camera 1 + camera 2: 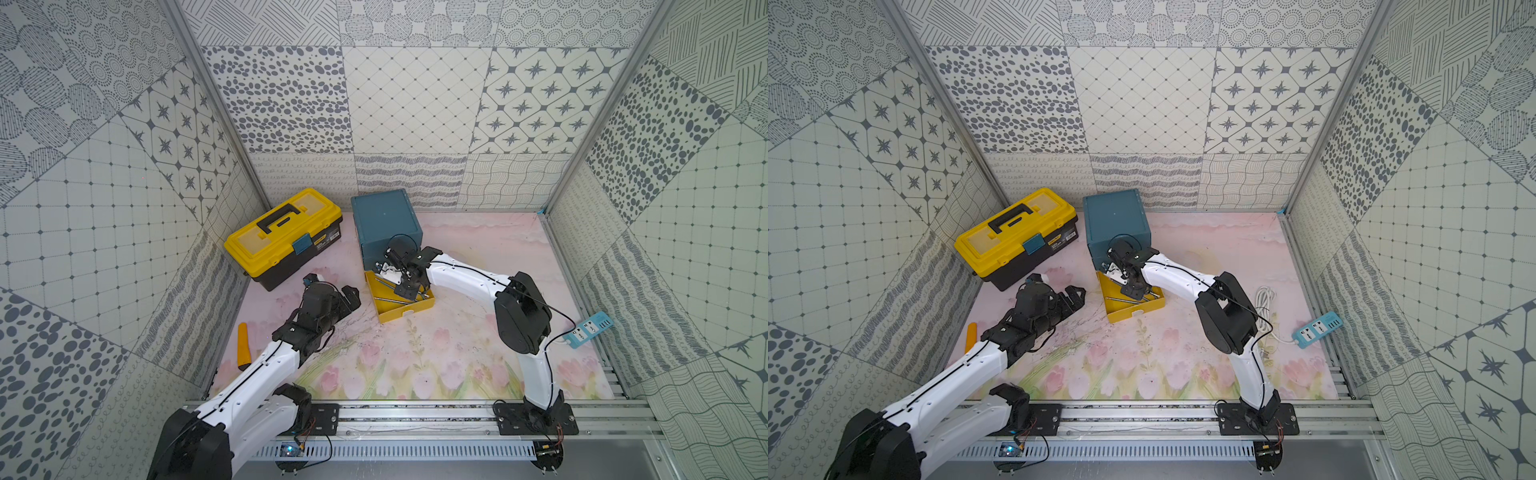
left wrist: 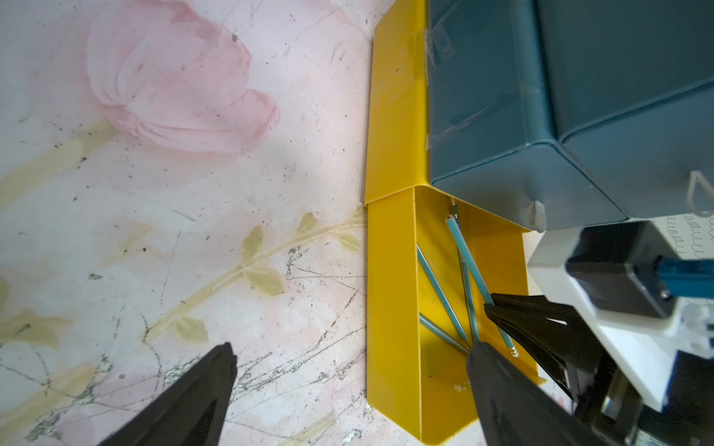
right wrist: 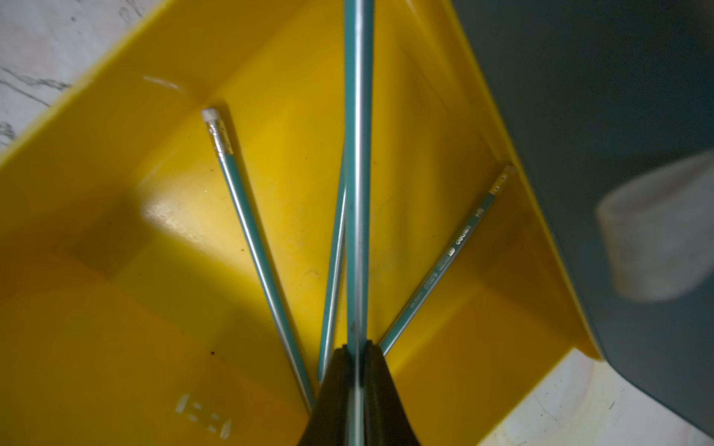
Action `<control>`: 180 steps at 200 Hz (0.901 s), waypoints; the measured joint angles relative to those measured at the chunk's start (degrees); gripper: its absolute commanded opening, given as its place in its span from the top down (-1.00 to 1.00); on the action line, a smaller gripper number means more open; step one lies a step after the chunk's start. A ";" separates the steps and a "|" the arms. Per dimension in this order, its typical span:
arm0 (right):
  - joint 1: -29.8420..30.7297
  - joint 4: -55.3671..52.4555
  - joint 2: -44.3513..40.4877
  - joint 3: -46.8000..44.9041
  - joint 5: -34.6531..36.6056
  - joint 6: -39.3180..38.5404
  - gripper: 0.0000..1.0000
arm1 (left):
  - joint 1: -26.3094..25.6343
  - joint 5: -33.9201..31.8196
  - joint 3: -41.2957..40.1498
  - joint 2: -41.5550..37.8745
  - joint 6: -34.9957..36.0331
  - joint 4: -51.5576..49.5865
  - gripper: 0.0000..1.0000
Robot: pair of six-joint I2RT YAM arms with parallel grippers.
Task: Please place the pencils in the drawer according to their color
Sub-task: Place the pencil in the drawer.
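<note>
— Whereabouts of the slim silvery-teal wooden pencil (image 3: 358, 154)?
— Pinched off-centre in the right claw (image 3: 357, 349), over the pulled-out yellow plastic bottom drawer (image 3: 116, 309) of the teal cube cabinet (image 1: 384, 220), with three more pencils (image 3: 259, 251) inside.
— Handling?
— Light, stiff, glossy; likely to swivel. Better gripped mid-shaft. As for the left claw (image 2: 351, 347): spread, empty, above the bench (image 2: 154, 231).

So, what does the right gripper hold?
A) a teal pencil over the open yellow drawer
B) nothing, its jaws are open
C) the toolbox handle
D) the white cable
A: in the right wrist view the right gripper is shut on a teal pencil above the yellow drawer.
</note>
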 measured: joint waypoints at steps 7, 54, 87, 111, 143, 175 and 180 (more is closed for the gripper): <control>0.00 0.02 0.24 0.33 0.26 0.04 1.00 | 0.00 0.00 0.00 0.00 0.00 0.00 -0.98; 0.00 0.04 1.79 1.62 1.36 0.55 0.92 | 0.00 0.02 0.00 0.00 0.02 0.00 -0.98; -0.04 -0.17 3.37 2.91 2.10 1.29 0.83 | 0.00 0.04 0.00 0.00 0.02 0.00 -0.98; -0.28 -0.15 3.85 3.54 2.60 1.97 0.70 | 0.00 0.07 0.00 0.00 0.02 0.00 -0.98; -0.42 -0.13 4.02 4.02 3.10 2.84 0.57 | 0.00 0.20 0.00 0.00 0.09 0.00 -0.98; -0.61 -0.13 4.02 4.02 3.34 3.41 0.50 | 0.00 0.28 0.00 0.00 0.22 0.00 -0.98; -0.63 -0.13 4.02 4.02 3.34 3.45 0.50 | 0.00 0.28 0.00 0.00 0.22 0.00 -0.98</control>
